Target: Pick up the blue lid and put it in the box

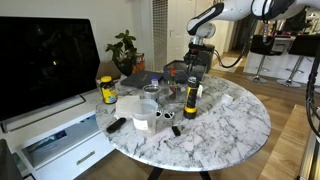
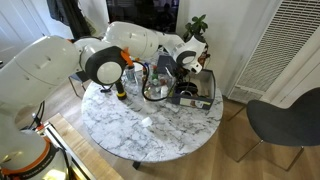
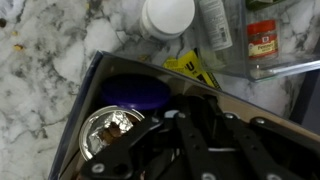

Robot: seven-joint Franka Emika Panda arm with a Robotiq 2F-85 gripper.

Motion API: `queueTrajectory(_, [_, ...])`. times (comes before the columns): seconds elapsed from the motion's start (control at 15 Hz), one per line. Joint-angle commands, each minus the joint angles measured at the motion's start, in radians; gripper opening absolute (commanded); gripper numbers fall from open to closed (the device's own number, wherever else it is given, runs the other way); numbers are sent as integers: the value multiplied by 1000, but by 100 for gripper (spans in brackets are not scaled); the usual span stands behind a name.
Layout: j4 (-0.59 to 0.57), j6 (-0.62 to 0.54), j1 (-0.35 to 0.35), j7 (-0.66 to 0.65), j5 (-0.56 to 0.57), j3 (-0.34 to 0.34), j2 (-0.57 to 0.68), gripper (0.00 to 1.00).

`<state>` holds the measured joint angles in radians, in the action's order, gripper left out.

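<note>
In the wrist view the blue lid (image 3: 135,92) lies flat inside the dark box (image 3: 92,85), next to a crumpled foil piece (image 3: 105,132). My gripper (image 3: 185,128) hangs low over the box, just to the right of the lid. Its dark fingers are only slightly open and nothing is between them. In both exterior views the gripper (image 1: 197,57) (image 2: 186,63) is above the box (image 1: 177,72) (image 2: 197,93) at the table's far side. The lid is hidden in the first of them. The tall dark-brown jar with a yellow label (image 1: 190,101) stands capped near the table's middle.
A white-capped bottle (image 3: 168,15), a red-labelled spice jar (image 3: 262,40) and a yellow packet (image 3: 192,66) lie just outside the box. A yellow-capped jar (image 1: 107,90), white cups (image 1: 140,108) and a clear container (image 1: 152,92) stand on the marble table (image 1: 235,125).
</note>
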<state>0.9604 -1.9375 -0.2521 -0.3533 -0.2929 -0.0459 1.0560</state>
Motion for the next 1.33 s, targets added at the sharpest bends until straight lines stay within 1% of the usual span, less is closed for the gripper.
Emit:
queueTrajectory(0.0, [43,-55,11,12,18,-14,-59,56])
queueTrajectory(0.2, [108,-96,17,96,39,-14,-141,78])
queueTrajectory(0.27, [139,-103,18,145,51,-12,-175,85])
queueTrajectory(0.33, [168,-103,21,194,68,-12,-206,94])
queueTrajectory(0.4, [200,-106,24,232,86,-14,-239,99])
queueTrajectory(0.6, [331,-137,48,340,158,-21,-349,100])
queueTrajectory(0.93, [528,-215,130,403,317,-37,-508,99])
queueTrajectory(1.27, [749,-173,201,418,389,-5,-683,100])
